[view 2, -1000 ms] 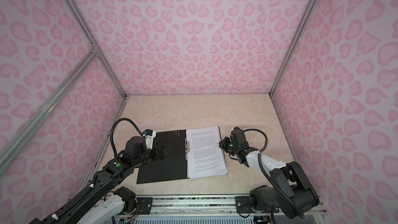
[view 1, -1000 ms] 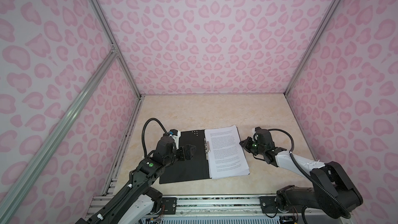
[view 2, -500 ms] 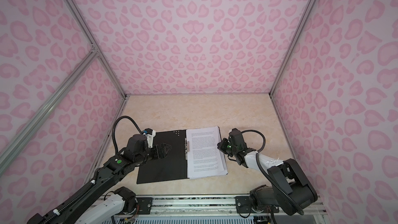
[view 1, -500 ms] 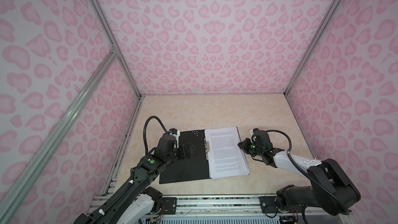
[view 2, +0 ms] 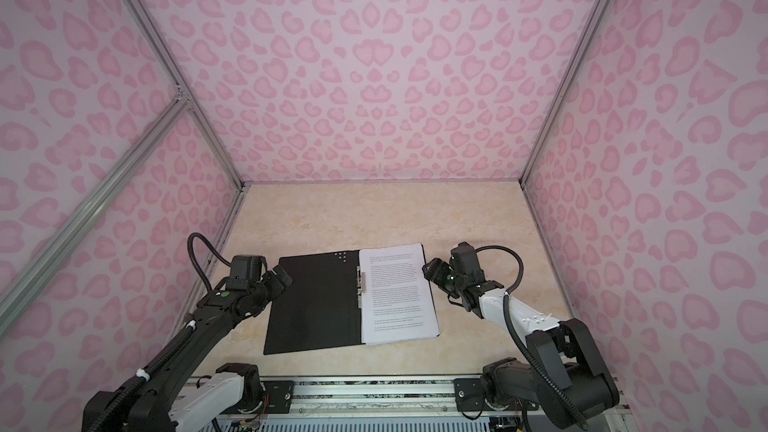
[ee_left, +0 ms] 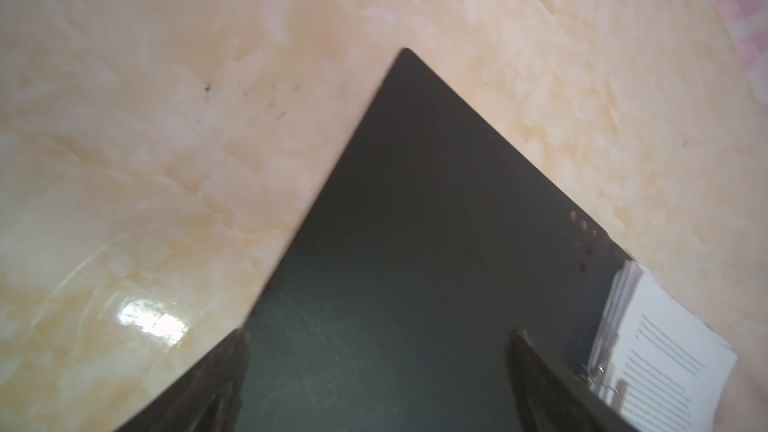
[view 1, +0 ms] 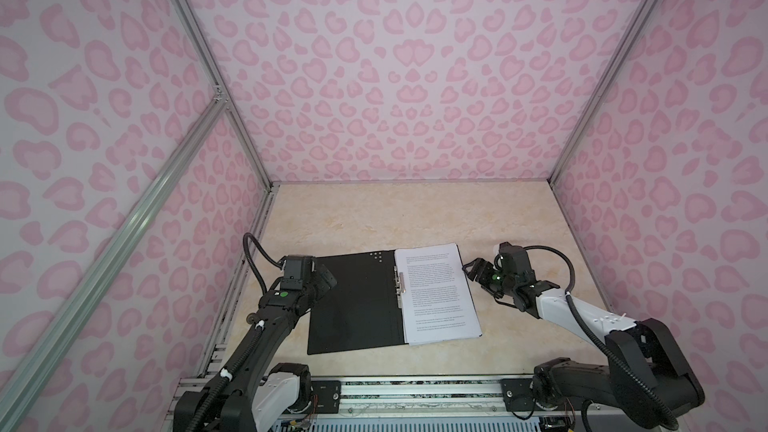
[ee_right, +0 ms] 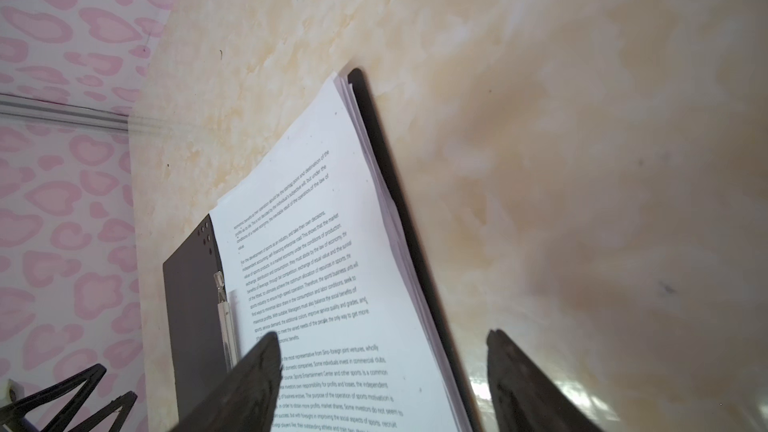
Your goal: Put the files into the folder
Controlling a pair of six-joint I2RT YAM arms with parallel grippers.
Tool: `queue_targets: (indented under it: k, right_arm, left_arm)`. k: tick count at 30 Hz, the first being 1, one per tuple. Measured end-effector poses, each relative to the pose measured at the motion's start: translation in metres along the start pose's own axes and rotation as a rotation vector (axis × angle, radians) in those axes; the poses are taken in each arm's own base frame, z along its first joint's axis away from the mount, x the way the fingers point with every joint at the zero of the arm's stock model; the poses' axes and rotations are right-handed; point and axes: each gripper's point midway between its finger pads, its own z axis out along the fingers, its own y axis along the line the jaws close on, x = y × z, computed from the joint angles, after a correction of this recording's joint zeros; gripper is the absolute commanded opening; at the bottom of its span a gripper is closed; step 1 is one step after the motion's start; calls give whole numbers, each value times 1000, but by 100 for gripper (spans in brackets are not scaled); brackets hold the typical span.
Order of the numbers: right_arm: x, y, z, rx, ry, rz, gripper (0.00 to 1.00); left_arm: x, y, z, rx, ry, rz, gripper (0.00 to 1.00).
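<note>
Matte black folder (view 1: 353, 305) laid open on glossy marbled table (view 1: 374, 218), white files (view 1: 436, 292) stacked inside; left gripper (view 1: 328, 278), right gripper (view 1: 469, 271) held spread (nothing gripped)

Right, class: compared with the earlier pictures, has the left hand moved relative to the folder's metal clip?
Yes. The left hand has drawn back leftward, away from the metal clip, and now sits at the left edge of the open folder.

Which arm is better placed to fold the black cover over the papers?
Likely left. The left gripper is open at the bare edge of the folder; the right gripper sits across, beside the files.
</note>
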Motion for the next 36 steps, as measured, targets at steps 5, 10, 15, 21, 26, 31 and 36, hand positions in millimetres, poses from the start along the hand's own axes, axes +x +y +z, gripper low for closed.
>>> queue_targets:
  k: [5,10,15,21,26,31,36]
  right_arm:
    - [9,-6,7,7,61,-28,89]
    - [18,-11,16,1,114,-33,90]
    - [16,0,27,-79,118,-50,89]
    - [11,8,34,-163,115,-21,89]
    - [0,5,34,-166,112,15,88]
    - [-20,-2,39,-157,83,37,88]
    - [-47,-6,47,-159,36,47,87]
  left_arm:
    - [-2,25,17,-72,-2,-80,98]
    - [5,30,28,-75,21,-86,98]
    - [8,27,32,-44,24,-69,98]
    - [7,20,36,6,12,-54,98]
    - [14,3,40,73,18,-21,98]
    - [34,-20,39,126,48,35,98]
    - [49,-40,42,141,38,83,98]
